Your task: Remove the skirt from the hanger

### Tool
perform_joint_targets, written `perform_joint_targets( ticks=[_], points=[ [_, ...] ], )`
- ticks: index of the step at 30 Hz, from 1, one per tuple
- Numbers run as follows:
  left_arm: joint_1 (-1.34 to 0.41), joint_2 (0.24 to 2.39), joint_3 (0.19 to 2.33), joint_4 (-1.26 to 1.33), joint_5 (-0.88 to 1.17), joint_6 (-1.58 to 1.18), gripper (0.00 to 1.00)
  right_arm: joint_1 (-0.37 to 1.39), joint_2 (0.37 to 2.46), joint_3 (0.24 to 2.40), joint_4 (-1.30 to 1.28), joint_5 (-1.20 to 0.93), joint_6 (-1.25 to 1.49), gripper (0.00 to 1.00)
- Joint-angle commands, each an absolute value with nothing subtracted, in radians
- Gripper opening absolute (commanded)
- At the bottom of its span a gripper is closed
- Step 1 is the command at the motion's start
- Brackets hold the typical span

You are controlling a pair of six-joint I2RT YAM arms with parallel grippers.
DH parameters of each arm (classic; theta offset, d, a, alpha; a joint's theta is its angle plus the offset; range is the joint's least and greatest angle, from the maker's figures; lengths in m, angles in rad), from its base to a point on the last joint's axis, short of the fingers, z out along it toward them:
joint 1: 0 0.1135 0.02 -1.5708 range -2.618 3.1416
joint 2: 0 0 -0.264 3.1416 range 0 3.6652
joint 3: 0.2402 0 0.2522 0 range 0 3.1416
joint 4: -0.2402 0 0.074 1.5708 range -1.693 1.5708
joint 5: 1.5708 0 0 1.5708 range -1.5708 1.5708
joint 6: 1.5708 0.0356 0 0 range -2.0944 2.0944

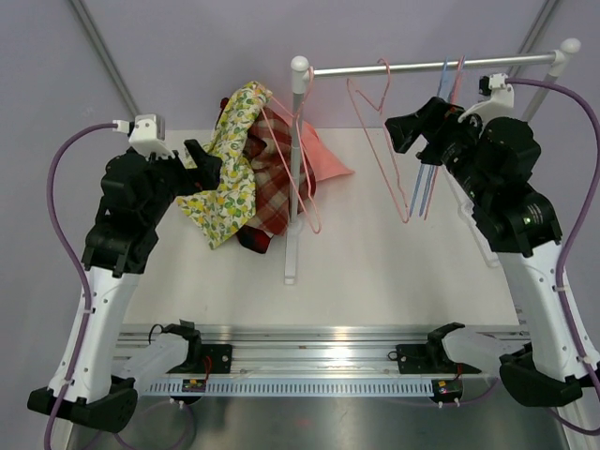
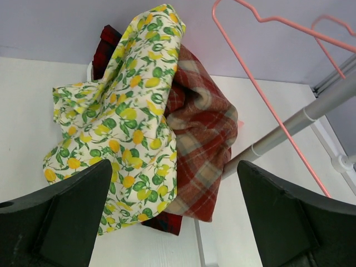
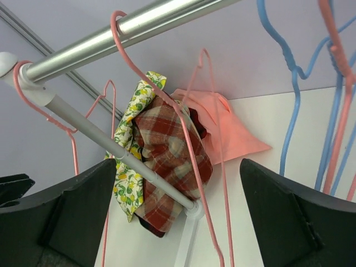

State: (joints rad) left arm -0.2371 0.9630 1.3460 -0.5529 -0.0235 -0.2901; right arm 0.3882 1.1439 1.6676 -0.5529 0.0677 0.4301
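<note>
Skirt (image 1: 230, 169) (lemon-print, maybe) on white table (image 1: 375, 272), lilac wall (image 1: 187, 37), left gripper (image 2: 175, 222), right gripper (image 3: 178, 222) spread

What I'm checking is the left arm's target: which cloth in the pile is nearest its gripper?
The lemon-print cloth, right beside the left gripper; it lies over the red plaid cloth, and the pink cloth is beyond the post.

No text, label, brand, number or sign is legible in any of my three views. The small boards (image 1: 196, 383) on the rail (image 1: 319, 361) at my bases carry coloured marks too small to read. The lemon-print cloth (image 2: 117, 139) shows pattern only.
</note>
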Motion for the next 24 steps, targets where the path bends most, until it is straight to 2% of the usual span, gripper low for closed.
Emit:
perform_joint_targets(
  ticks=[1,7,14,24],
  points=[
    [-0.242,0.907,1.391,-0.609,0.028,-0.282,0.99,0.393,1.043,1.681,-0.597,0.123,0.379,0.99],
    [-0.242,0.732,1.352,-0.732,0.035,-0.275,0.99,0.393,0.77,1.557,-0.646,0.137,0.338,1.0],
    [-0.242,0.457,1.111,-0.819,0.032,-0.291,0.99,0.391,0.321,1.254,-0.663,0.137,0.317,0.99],
    [-0.242,0.339,0.971,-0.867,-0.107,-0.322,0.99,0.393,0.233,1.121,-0.781,0.172,0.376,0.99]
  ],
)
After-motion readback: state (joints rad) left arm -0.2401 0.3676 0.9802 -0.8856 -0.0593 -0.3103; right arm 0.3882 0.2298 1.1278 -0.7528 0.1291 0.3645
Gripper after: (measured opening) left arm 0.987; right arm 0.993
